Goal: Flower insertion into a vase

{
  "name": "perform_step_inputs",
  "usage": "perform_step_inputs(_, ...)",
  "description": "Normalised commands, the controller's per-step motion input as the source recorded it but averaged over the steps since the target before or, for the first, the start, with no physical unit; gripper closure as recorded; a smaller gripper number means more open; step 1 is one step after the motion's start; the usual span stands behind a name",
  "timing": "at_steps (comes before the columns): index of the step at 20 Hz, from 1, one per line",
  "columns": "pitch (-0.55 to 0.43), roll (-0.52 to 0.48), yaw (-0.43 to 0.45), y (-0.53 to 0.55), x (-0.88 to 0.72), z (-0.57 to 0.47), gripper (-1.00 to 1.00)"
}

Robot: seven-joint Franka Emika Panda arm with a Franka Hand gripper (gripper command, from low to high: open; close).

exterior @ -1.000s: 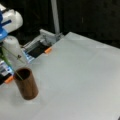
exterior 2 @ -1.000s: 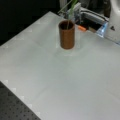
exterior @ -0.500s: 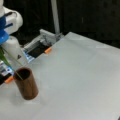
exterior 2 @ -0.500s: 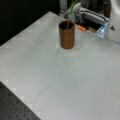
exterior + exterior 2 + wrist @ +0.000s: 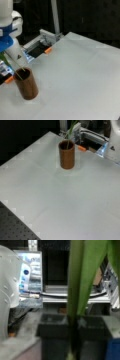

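On your worktop (image 5: 82,75), the vase (image 5: 26,85) stands just below the pincer (image 5: 72,327), whose two dark fingers (image 5: 53,327) are clamped on the flower stem (image 5: 75,290), its lower end at the vase's mouth.

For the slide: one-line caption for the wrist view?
Gripper pinching a green flower stem, leaves in the upper right of the frame.
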Motion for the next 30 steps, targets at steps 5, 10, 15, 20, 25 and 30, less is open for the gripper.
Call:
perform_step_inputs(5,0.511,0.1,-0.058,-0.12,0.37,0.14,1.0)
perform_step_inputs(10,0.45,0.069,-0.067,-0.07,0.36,0.0,1.0)
perform_step_inputs(15,0.421,-0.009,-0.062,0.02,0.29,-0.03,1.0)
perform_step_inputs(20,0.395,-0.07,-0.095,0.1,0.29,0.0,1.0)
perform_step_inputs(25,0.274,-0.047,-0.148,0.07,0.21,0.03,1.0)
perform_step_inputs(30,0.223,-0.04,-0.162,0.02,0.15,0.09,1.0)
